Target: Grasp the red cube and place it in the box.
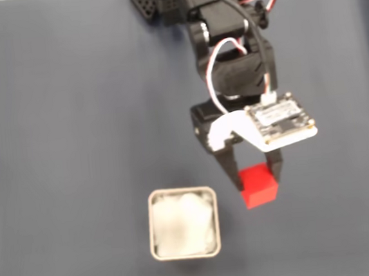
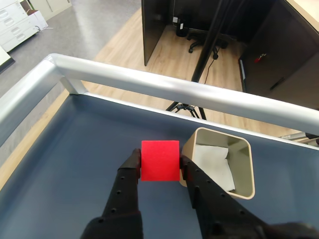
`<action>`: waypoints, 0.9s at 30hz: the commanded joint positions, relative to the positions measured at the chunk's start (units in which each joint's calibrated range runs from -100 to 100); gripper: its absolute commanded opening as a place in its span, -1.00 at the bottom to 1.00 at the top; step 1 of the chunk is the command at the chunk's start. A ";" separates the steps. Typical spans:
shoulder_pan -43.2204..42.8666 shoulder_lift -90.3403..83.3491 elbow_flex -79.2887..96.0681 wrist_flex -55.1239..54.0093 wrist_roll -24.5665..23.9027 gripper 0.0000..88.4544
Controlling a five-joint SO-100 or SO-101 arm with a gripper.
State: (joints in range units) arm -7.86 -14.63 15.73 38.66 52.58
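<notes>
One cube: the small bright red plain-faced cube [image 2: 160, 160] sits squarely between the two black fingers, and the wrist view shows both side faces pressed by the pads.
Gripper: the black two-finger gripper [image 1: 258, 178] is closed down to the cube's width and has hold of it. No slack shows on either side.
Height: whether the cube is off the dark blue table mat [image 1: 63, 155] is hard to call from these pictures; in the wrist view it looks raised a little.
Box: the small square beige plastic box [image 1: 151, 226] with rounded corners waits open, its white paper-like lining showing inside and nothing red in it.
Gap: in the fixed view the cube lies just beside the box, off its upper right corner; in the wrist view the box stands just behind the right finger.
Done: the grasp looks secured, so roughly half the job is in the bag.
Left: carry the cube across over the box's opening, then release.
Watch for: the near rim of the box is close to the finger, so a low sideways move could nudge it.
</notes>
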 commanded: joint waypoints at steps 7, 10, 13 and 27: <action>4.53 -1.14 -5.51 0.03 0.15 -0.75; 5.59 -0.10 -6.43 0.03 -0.15 -0.76; 6.59 1.11 -7.43 -0.06 -0.39 -0.76; 10.56 7.79 -11.99 -0.38 -1.07 -0.77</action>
State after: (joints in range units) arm 1.71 -6.82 6.87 38.66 51.79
